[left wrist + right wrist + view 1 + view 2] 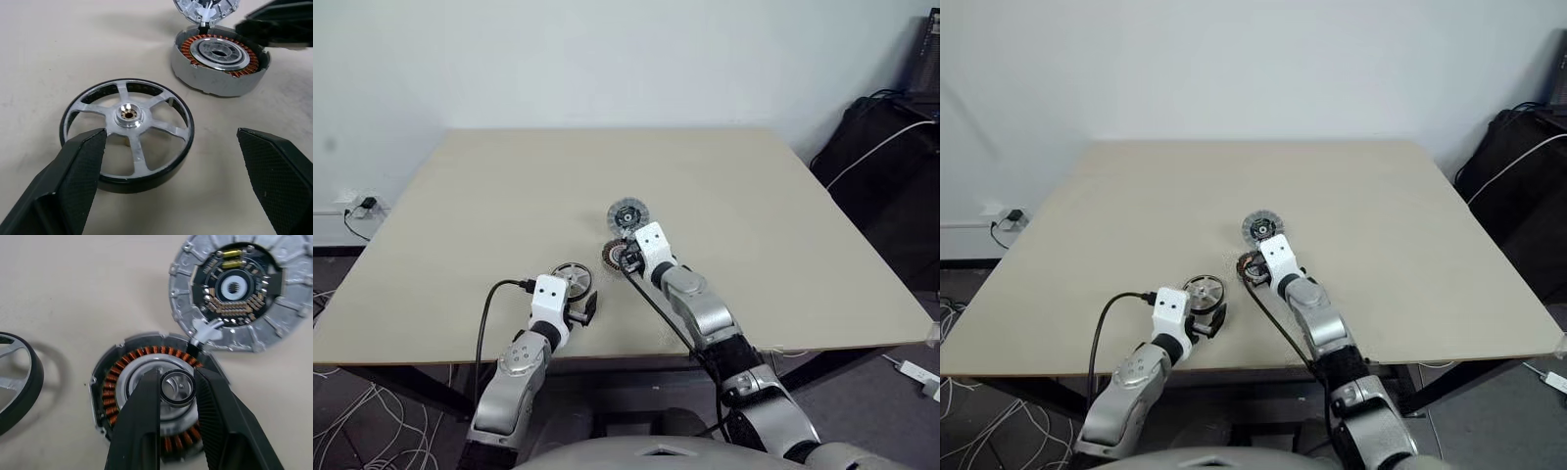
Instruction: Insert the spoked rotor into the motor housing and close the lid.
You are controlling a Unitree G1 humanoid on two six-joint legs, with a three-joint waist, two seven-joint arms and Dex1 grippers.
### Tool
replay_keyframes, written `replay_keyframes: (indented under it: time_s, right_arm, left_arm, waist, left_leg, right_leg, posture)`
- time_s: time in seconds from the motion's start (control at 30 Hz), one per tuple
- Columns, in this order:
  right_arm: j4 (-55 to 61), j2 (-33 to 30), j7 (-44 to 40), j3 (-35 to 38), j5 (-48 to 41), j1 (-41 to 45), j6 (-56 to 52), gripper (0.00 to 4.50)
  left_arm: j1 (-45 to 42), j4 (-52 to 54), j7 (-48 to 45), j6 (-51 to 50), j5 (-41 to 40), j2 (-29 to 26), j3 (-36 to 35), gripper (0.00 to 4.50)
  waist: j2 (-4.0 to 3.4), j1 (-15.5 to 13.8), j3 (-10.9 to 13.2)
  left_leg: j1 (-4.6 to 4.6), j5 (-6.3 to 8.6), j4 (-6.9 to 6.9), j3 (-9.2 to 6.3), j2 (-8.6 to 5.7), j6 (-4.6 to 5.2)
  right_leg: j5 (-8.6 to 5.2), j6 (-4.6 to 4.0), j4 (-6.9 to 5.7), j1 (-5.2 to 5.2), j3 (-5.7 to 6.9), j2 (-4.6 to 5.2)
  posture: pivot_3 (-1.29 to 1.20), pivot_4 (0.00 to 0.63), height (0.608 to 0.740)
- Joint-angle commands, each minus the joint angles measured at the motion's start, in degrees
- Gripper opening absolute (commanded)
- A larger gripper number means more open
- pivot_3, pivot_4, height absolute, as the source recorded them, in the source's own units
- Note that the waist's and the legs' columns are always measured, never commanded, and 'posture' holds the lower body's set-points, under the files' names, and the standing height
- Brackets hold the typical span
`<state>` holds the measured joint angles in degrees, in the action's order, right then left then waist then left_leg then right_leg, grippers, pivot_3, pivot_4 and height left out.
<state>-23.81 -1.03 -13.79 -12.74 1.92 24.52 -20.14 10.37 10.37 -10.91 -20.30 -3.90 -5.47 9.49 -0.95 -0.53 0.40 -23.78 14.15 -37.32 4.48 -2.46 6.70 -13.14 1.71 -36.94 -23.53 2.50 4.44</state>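
Observation:
The spoked rotor (127, 132) lies flat on the beige table, just ahead of my open left gripper (170, 138), whose fingers stand wide on either side of it without touching. Further in sits the motor housing (113, 384), its copper windings ringing a pale centre. The ribbed lid (230, 289) lies face up right behind it, rim against rim. My right gripper (178, 378) hovers over the housing's centre, its fingers shut on a small dark-rimmed metal ring (179, 388). In the left eye view the lid (627, 214), housing (611, 255) and rotor (571, 277) run in a line toward the near edge.
The table's near edge (607, 354) runs just behind my left wrist. A black cable (489, 313) loops from my left wrist over that edge. Black bags (886, 166) stand to the right of the table, and loose wires and a wall socket (364, 207) are at the left.

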Motion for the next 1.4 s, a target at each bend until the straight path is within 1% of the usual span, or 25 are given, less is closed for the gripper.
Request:
replay_keyframes:
  time_s: [0.03,0.3,0.77,1.2,1.27,1.33,1.4]
  right_arm:
    - [-3.43,0.85,-0.40,0.34,0.29,3.07,2.73,0.68]
    - [-10.13,1.51,-1.10,0.38,0.80,5.72,5.29,0.68]
    - [-14.11,3.06,-1.49,0.93,0.78,8.27,7.21,0.68]
    - [-16.81,2.86,-1.63,1.66,0.93,9.06,8.16,0.68]
    - [-16.85,2.88,-1.89,1.81,0.80,8.98,8.24,1.41]
    - [-16.47,2.91,-2.05,1.97,0.60,8.77,8.47,1.98]
    - [-15.41,3.09,-2.01,2.39,0.23,8.40,8.64,2.69]
  left_arm:
    - [-0.09,3.49,0.66,1.69,0.02,0.47,-0.51,4.50]
    - [0.73,4.31,1.09,1.62,-0.14,0.40,-0.77,4.50]
    - [1.22,4.66,1.15,1.64,-0.13,0.49,-0.78,4.50]
    - [1.82,5.02,1.50,1.61,-0.13,0.86,-0.76,4.50]
    - [1.73,4.86,1.50,1.65,-0.15,0.92,-0.73,4.50]
    - [1.60,4.63,1.51,1.69,-0.13,1.01,-0.65,4.50]
    - [1.58,4.58,1.47,1.71,-0.14,1.05,-0.61,4.50]
  waist:
    - [0.00,0.10,0.00]
    - [-0.01,0.90,0.00]
    - [-0.03,1.26,0.00]
    - [-0.03,1.27,0.00]
    - [-0.03,1.27,0.00]
    - [-0.03,1.27,0.00]
    - [-0.03,1.27,0.00]
  left_leg:
    - [0.01,-0.02,0.01,-0.01,0.00,-0.03]
    - [0.01,-0.06,0.02,0.00,-0.01,-0.10]
    - [0.07,-0.09,0.07,-0.01,0.00,-0.16]
    - [0.07,-0.12,0.10,-0.01,0.00,-0.20]
    - [0.07,-0.12,0.11,-0.01,0.00,-0.20]
    - [0.07,-0.12,0.11,-0.01,0.00,-0.20]
    - [0.07,-0.12,0.11,-0.01,0.00,-0.20]
  right_leg:
    - [0.00,0.00,-0.02,0.00,0.01,0.00]
    - [0.01,0.01,-0.03,0.00,0.00,-0.01]
    - [0.01,0.01,-0.09,-0.02,-0.03,-0.06]
    - [0.01,0.01,-0.08,-0.02,-0.03,-0.06]
    - [0.01,0.01,-0.08,-0.02,-0.03,-0.06]
    - [0.01,0.01,-0.08,-0.02,-0.02,-0.06]
    - [0.01,0.01,-0.08,-0.02,-0.03,-0.06]
  posture:
    - [0.00,0.000,0.740]
    - [0.00,0.000,0.740]
    - [0.00,0.000,0.740]
    - [0.00,0.000,0.740]
    - [0.00,0.000,0.740]
    - [0.00,0.000,0.740]
    - [0.00,0.000,0.740]
